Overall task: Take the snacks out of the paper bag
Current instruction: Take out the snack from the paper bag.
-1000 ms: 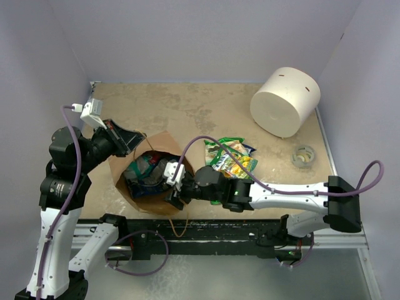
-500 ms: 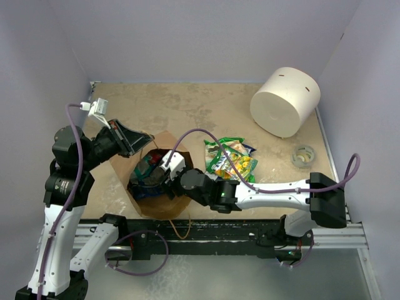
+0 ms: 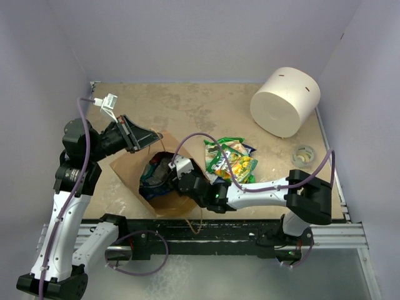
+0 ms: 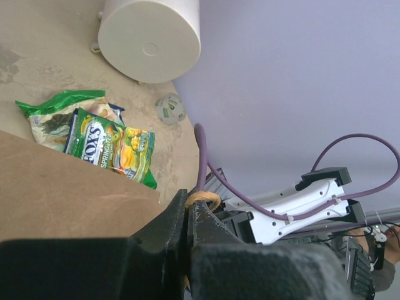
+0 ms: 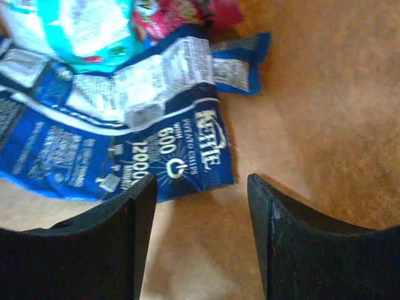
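The brown paper bag [image 3: 132, 170] stands at the table's near left, mouth facing up. My left gripper [image 3: 150, 139] is shut on its tan loop handle [image 4: 204, 198] at the upper rim, and the bag's paper [image 4: 62, 187] shows below. My right gripper [image 3: 173, 171] is open inside the bag, jaws apart over the bag floor [image 5: 200, 187]. Just ahead of it lie a blue-and-white packet [image 5: 125, 144], a teal packet [image 5: 81, 25] and a red-pink packet [image 5: 187, 12]. Green and yellow-green packets [image 3: 230, 159] lie on the table right of the bag and also show in the left wrist view [image 4: 106, 140].
A big white cylinder [image 3: 285, 100] lies at the back right and also shows in the left wrist view [image 4: 150, 34]. A tape roll [image 3: 304, 156] sits near the right edge. The bag's second handle [image 3: 199, 219] hangs over the near table edge. Purple walls enclose the table.
My right gripper has pushed further down into the bag's mouth. My left arm has moved slightly right, still holding the handle, and the bag has shifted a little right.
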`<control>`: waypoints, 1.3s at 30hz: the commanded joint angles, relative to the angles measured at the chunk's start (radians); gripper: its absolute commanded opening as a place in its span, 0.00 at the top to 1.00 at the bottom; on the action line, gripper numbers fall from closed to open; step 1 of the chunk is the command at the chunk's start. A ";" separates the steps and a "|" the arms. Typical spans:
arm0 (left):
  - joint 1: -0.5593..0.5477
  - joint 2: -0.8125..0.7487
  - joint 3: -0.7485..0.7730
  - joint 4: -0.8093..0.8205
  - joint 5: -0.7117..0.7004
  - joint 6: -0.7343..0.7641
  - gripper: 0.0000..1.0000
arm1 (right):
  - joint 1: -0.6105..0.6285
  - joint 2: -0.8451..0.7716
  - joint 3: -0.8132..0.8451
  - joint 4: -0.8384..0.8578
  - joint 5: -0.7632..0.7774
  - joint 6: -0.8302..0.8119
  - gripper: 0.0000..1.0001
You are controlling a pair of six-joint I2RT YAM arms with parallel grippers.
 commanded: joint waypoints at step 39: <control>-0.002 -0.015 -0.014 -0.092 0.046 0.188 1.00 | -0.122 -0.057 0.080 -0.303 -0.983 -1.449 0.25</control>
